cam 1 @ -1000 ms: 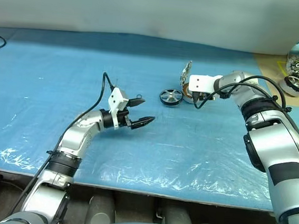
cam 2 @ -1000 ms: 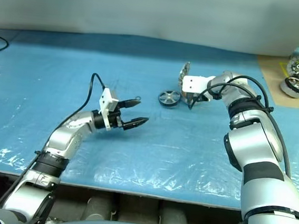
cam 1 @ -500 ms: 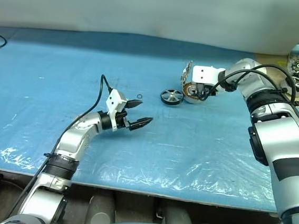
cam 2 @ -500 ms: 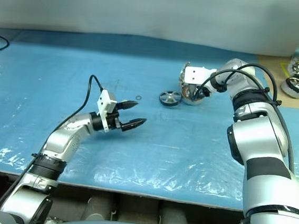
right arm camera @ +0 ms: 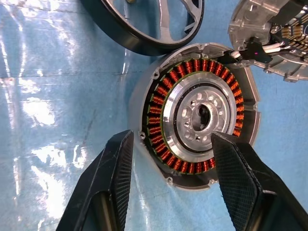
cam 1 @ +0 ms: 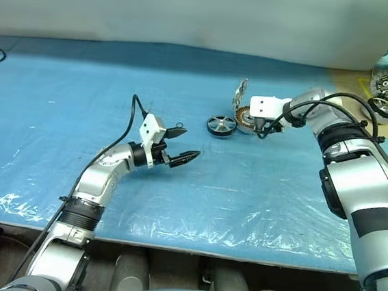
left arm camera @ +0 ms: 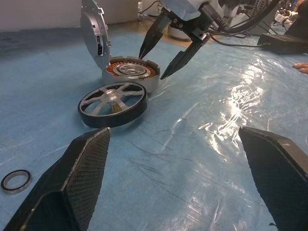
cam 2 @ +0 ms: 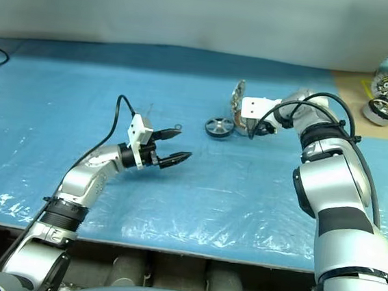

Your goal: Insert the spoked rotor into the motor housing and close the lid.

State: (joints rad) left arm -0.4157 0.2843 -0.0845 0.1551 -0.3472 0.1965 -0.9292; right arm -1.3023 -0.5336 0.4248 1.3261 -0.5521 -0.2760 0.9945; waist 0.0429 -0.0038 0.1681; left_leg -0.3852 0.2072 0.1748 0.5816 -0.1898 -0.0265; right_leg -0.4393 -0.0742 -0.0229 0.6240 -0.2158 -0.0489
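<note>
Left tool (cam 1: 181,146) hovered released at centre-left, idle. The rotor (cam 1: 221,125) lay flat on the bench (cam 1: 62,91), touching the housing (cam 1: 244,119) — lid (left arm camera: 93,30) upright. Right tool (left arm camera: 167,54) poised over the windings, parted and empty.

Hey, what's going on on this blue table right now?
A two-armed robot is assembling a small motor. The motor housing sits open on the blue mat, its hinged lid standing up. The spoked rotor lies beside it, not yet inserted. The right gripper hovers open just above the housing, holding nothing. The left gripper waits open and empty, off to the left.
</note>
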